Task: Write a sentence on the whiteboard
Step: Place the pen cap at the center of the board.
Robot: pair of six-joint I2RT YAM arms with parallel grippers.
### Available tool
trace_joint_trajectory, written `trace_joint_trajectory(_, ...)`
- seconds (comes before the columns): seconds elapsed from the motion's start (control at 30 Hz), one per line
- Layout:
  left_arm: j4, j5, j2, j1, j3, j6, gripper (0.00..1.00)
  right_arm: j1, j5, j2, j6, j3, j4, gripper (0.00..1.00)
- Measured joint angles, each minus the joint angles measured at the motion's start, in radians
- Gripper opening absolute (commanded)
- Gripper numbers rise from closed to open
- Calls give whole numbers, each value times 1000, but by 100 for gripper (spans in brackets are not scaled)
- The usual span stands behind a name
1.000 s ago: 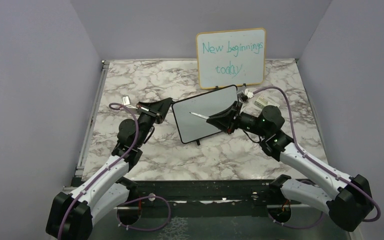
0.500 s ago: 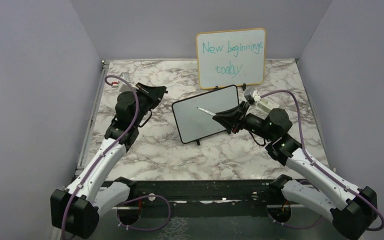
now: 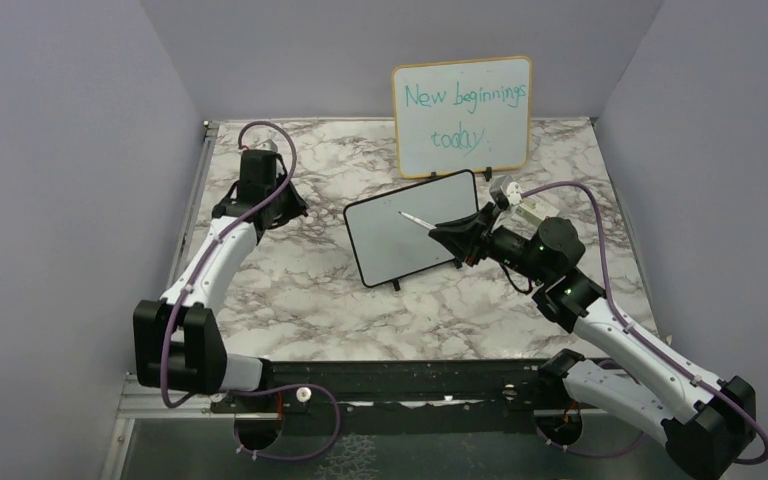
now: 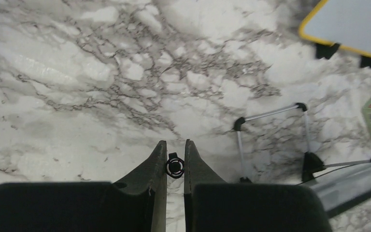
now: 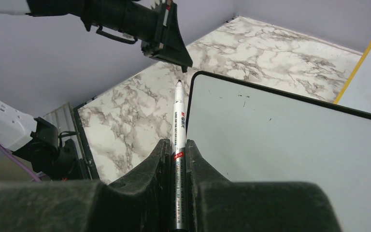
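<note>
The whiteboard (image 3: 390, 250), small, black-framed and round-cornered, stands propped on its feet at mid-frame, nearly blank, its right end higher.

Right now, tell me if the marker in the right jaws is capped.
Uncapped. The marker's bare pointed tip shows beside the whiteboard's edge; a small black cap sits between the left jaws.

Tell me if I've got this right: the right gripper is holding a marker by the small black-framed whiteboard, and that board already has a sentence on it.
Not quite: the whiteboard is blank apart from a few tiny specks, as the right wrist view shows. The right gripper does hold a marker beside it.
</note>
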Motion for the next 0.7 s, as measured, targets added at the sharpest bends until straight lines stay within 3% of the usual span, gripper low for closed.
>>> trace_joint_trajectory(0.57, -246, 75, 417, 39, 135, 221, 0, 0, 11, 7, -11, 0, -7, 0)
trace_joint_trajectory(0.7, -272, 62, 484, 39, 192, 236, 11, 0, 14, 15, -14, 0, -7, 1)
